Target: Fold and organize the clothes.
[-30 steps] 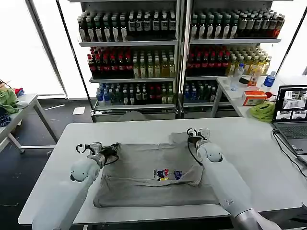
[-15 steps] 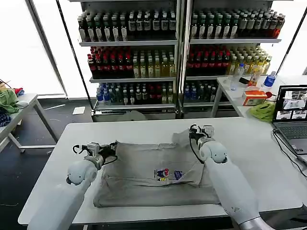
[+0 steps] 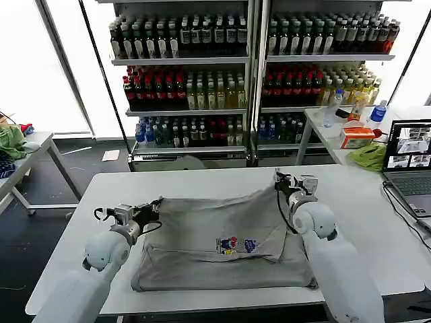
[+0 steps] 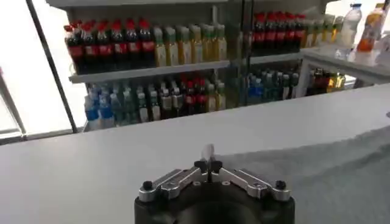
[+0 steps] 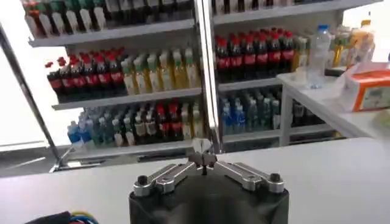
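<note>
Left gripper (image 3: 149, 210): we see its fingers clamped on the T-shirt's (image 3: 222, 245) far left corner.
Right gripper (image 3: 281, 182): pinched together on the far right corner.
T-shirt: partly folded, mid-surface (image 3: 363, 202).

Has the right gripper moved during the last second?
Yes. The right gripper, shut on the T-shirt, has moved toward the table's right side, nearer the laptop.
</note>
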Controlling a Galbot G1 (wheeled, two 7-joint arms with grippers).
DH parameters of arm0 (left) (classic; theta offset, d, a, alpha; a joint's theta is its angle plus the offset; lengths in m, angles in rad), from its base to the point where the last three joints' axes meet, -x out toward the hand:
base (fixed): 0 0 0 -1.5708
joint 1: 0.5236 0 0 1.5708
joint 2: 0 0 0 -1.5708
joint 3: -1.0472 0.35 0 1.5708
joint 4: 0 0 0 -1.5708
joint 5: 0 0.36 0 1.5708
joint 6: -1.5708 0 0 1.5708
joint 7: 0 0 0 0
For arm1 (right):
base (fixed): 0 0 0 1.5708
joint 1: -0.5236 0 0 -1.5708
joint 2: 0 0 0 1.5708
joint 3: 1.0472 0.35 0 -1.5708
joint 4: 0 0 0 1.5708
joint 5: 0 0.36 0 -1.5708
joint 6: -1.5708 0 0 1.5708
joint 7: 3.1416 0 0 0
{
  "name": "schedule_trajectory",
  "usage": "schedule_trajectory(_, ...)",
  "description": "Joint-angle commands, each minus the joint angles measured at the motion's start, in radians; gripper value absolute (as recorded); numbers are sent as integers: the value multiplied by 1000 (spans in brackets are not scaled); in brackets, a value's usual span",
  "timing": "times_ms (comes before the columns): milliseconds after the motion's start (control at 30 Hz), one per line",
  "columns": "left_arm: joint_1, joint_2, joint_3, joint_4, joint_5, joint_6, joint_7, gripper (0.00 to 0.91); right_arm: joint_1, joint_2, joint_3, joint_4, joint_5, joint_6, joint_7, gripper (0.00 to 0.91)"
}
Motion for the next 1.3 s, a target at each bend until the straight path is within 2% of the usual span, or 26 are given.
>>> schedule_trajectory(33, 154, 10, -87, -160, 1, -1, 0, 10, -150, -34, 63, 207, 22, -3, 24, 0)
schedule_trajectory(300, 267, 28, -149, -250, 11, -6, 8, 10, -336, -36, 98, 351, 7, -2, 30, 0)
schedule_trajectory(700, 382, 21, -197, -320, 51, -14, 28, 10, -512, -34, 146, 445, -26, 7, 50, 0)
schedule_trajectory(1033, 413, -15, -172, -281, 92, -28, 55, 0, -582, -2, 144, 382, -79, 38, 78, 0)
schedule_trajectory(1300, 408, -21, -154, -255, 103, -29, 61, 0, -620, 8, 131, 314, -121, 60, 75, 0)
